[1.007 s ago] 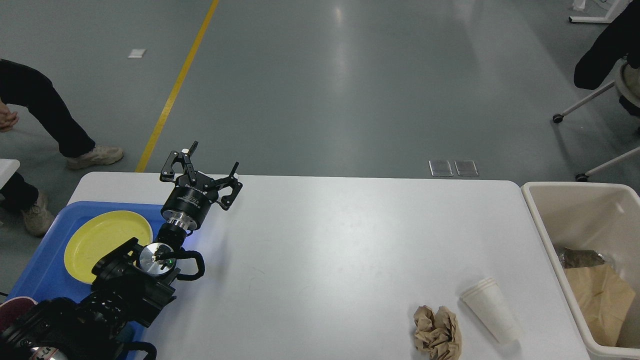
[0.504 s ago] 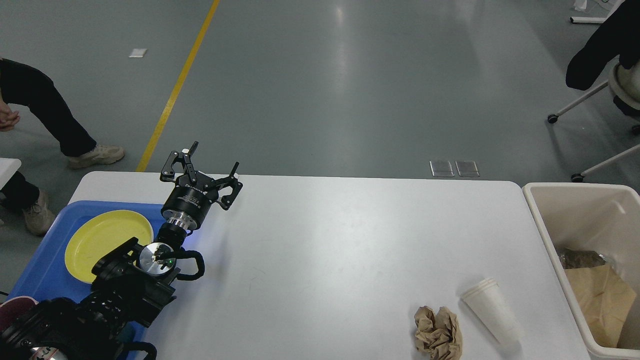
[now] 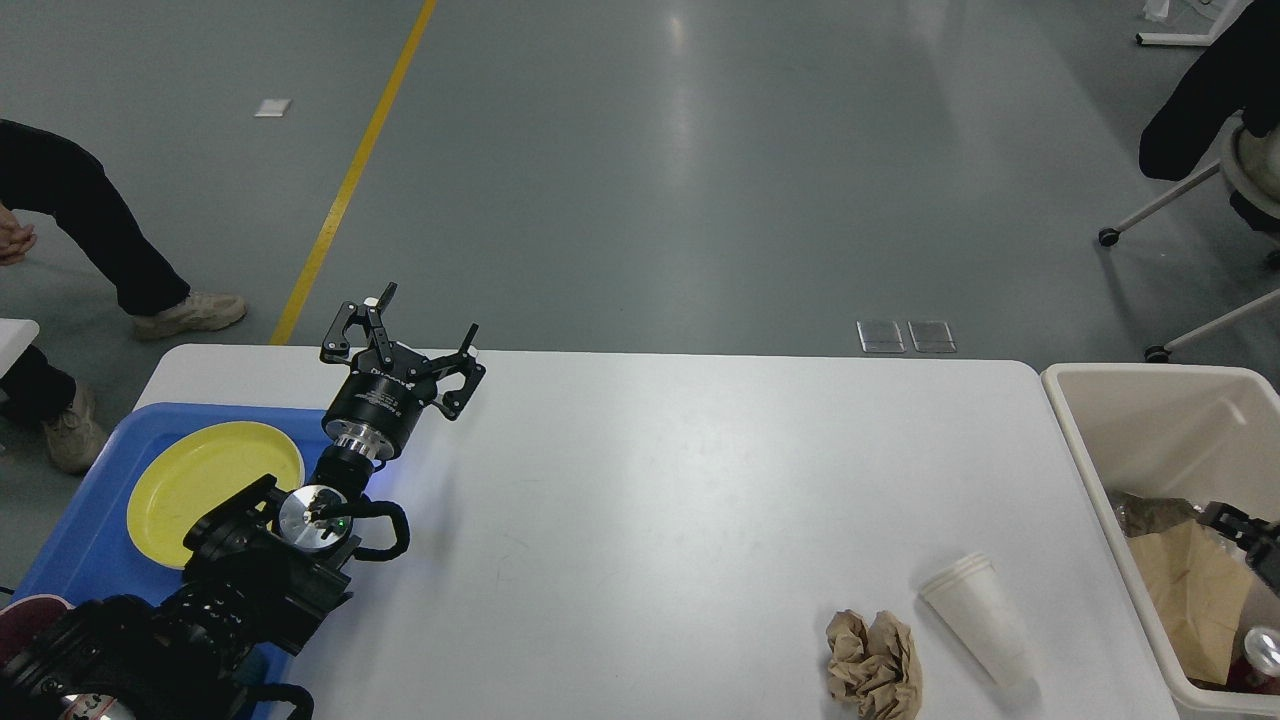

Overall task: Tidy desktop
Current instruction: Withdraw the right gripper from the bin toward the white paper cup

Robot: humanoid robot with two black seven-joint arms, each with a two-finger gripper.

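Head view shows the left gripper raised over the far left part of the desktop, its two fingers spread wide with nothing between them. Just behind it lies the desktop's far edge, and beyond that bare grey floor. Left of the gripper and nearer the robot, a blue tray sits at the desktop's left end, holding a yellow plate. To the gripper's right stretches a wide, bare white surface up to the near right corner, where a white paper cup lies on its side beside a crumpled brown paper ball, the two close but apart. Past the desktop's right edge stands a beige bin with brown paper inside. The right gripper shows only as a dark part over the bin at the frame's edge; whether it is open cannot be told.
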